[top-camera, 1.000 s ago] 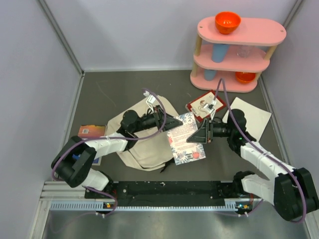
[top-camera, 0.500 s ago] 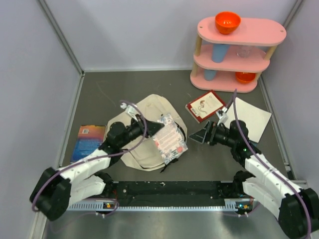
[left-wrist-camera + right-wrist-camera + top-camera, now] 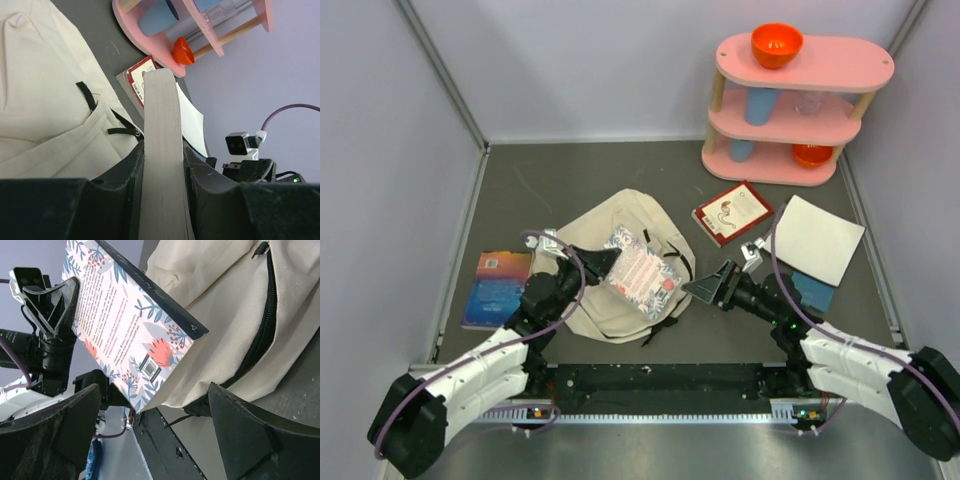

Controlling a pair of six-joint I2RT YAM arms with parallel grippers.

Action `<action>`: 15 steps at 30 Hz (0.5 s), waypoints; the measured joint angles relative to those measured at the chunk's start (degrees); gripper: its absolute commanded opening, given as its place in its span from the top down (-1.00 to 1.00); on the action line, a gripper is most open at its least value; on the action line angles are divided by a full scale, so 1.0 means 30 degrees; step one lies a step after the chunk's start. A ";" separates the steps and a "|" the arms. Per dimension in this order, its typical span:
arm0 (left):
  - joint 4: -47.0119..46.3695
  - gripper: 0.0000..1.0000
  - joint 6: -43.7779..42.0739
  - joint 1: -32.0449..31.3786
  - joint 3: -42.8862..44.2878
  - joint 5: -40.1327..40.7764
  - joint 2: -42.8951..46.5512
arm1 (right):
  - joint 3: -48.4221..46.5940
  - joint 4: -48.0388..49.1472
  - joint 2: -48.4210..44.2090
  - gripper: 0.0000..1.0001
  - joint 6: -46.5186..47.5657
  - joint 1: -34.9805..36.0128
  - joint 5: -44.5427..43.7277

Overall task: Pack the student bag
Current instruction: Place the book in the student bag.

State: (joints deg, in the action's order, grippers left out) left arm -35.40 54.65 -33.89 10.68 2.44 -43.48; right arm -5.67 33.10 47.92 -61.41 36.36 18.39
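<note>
1. The student bag [image 3: 595, 305] lies flat at the centre of the table [image 3: 520, 190], between the two arms. Its black zipper [image 3: 267, 315] shows in the right wrist view. Whether the opening is parted cannot be told.
2. The floral paperback [image 3: 642, 272] has moved from over the bag's right edge to a position further over the bag, tilted.
3. The left gripper [image 3: 603, 262] is closed partway on the paperback. One finger [image 3: 131, 172] presses each cover, with the page edge between them.
4. The right gripper [image 3: 703, 288], which shared the grip a second ago, has spread its jaws wide and stayed at the bag's right. It holds nothing.

Assessment: the handover appears complete. The left arm alone carries the paperback, but the right gripper likely takes hold of it again next.
</note>
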 measured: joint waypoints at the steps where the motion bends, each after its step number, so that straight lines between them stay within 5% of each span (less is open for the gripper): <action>1: -0.0262 1.00 0.0335 0.0000 -0.0153 -0.0015 -0.0204 | -0.0007 0.0903 0.0714 -0.75 -0.0175 0.0146 -0.0131; 15: -0.3366 1.00 0.2783 0.0000 -0.0430 -0.0532 -0.0831 | -0.1144 1.1045 1.0069 -0.60 -0.2681 0.2353 -0.0022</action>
State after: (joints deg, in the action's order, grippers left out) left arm -45.50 63.00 -33.89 9.39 0.84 -45.98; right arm -9.10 66.24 78.13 -69.45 43.42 18.33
